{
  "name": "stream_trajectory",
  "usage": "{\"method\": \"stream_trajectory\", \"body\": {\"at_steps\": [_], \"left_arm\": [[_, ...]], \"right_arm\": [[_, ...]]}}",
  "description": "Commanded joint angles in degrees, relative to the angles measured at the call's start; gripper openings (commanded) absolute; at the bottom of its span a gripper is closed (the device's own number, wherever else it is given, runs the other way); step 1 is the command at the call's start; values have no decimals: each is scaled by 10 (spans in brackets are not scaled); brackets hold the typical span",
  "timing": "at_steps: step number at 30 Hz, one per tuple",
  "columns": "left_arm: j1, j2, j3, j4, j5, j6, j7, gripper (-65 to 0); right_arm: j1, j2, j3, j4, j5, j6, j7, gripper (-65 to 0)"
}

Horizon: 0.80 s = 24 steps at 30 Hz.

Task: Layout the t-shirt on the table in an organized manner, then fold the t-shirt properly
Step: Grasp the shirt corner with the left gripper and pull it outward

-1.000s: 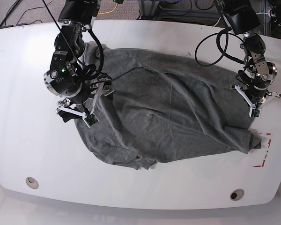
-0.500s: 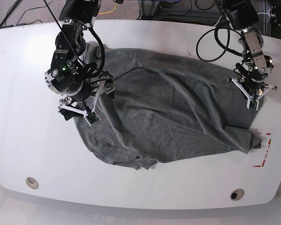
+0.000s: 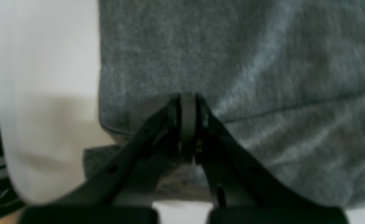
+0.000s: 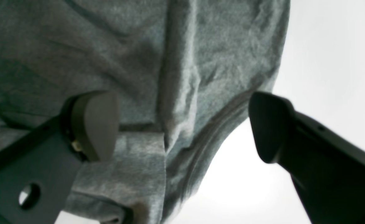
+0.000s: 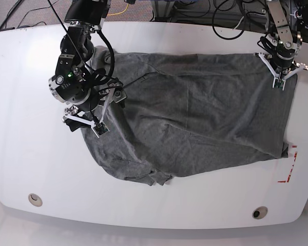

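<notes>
Black arms (image 5: 74, 61) with looping black cables, white finger brackets (apparently), one green light.

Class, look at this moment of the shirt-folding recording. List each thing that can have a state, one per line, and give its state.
t-shirt: spread out but wrinkled, not yet folded; lower left bunched.
left gripper: shut on the t-shirt's far corner.
right gripper: open, straddling the shirt's edge, gripping nothing.
table: shirt lies across it; red tape marks partly uncovered.

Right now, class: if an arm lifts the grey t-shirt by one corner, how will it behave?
The t-shirt is probably floppy: it lies in soft folds and wrinkles. It likely drags rather than slides whole; the left gripper has its corner stretched while the far side stays bunched.
</notes>
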<state>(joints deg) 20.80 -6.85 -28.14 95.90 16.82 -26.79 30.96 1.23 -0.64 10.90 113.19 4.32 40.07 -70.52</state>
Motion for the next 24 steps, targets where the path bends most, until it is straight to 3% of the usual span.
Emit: {"method": "stream_trajectory", "body": {"at_steps": [1,7,13,24], "left_arm": [[19,1,0,22,5,-9,28,-650],[36,7,-8,67,5,-9,36,-650],[36,7,-24,99,5,-12,87,-649],[35,6,-73,90,5,-76,96,-649]], "right_arm": [[10,2,0,11,2,-1,12,-21],[12,2,-1,11,2,-1,12,-21],[14,2,-2,11,2,-1,12,-21],[14,10,-1,11,2,-1,12,-21]]}}
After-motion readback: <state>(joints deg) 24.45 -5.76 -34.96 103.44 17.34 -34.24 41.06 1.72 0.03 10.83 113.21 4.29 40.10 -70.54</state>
